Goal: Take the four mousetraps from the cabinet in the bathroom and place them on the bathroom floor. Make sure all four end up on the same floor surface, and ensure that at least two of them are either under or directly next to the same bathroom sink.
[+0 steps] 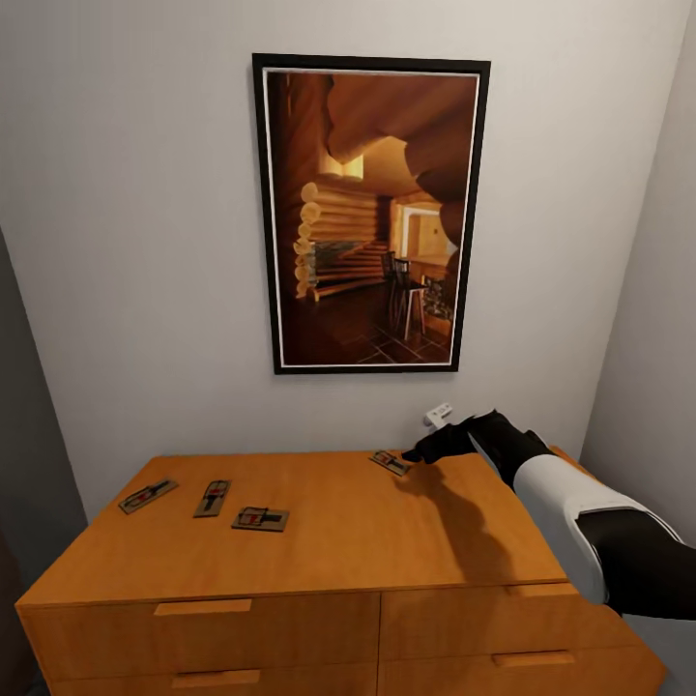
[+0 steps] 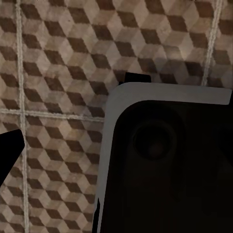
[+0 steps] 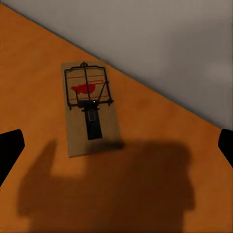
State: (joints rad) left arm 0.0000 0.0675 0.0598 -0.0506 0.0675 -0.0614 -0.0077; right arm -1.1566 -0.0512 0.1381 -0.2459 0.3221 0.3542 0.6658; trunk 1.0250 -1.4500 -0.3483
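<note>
Four mousetraps lie flat on the cabinet (image 1: 319, 541) top. Three sit in a loose row toward its left: the left trap (image 1: 148, 496), the middle trap (image 1: 212, 498) and the third trap (image 1: 260, 519), each a little apart from its neighbour. The fourth trap (image 1: 391, 463) lies alone near the back edge, well apart from the others, close to the wall (image 1: 135, 242).

And there's the right gripper (image 1: 421, 454), hanging just beside that fourth trap, its dark fingers low over the wood and throwing a shadow across the top. From the right wrist view the fourth trap (image 3: 90, 109) is ahead of the gripper, red spot and wire bar showing plainly; the two fingertips sit far apart at either edge of the picture, so the jaws stand wide with nothing between them. The trap is not touched.

The left wrist view looks down on the floor (image 2: 58, 58), cube-patterned tiles with pale grout, beside a dark grey-edged part of the robot (image 2: 165, 165). One black fingertip (image 2: 9, 148) pokes in at the side; I cannot tell how the left jaws stand.

On the wall above the cabinet hangs a framed picture (image 1: 371, 213) of a log-cabin room. A small white fitting (image 1: 437, 415) sits on the robot's right wrist.
</note>
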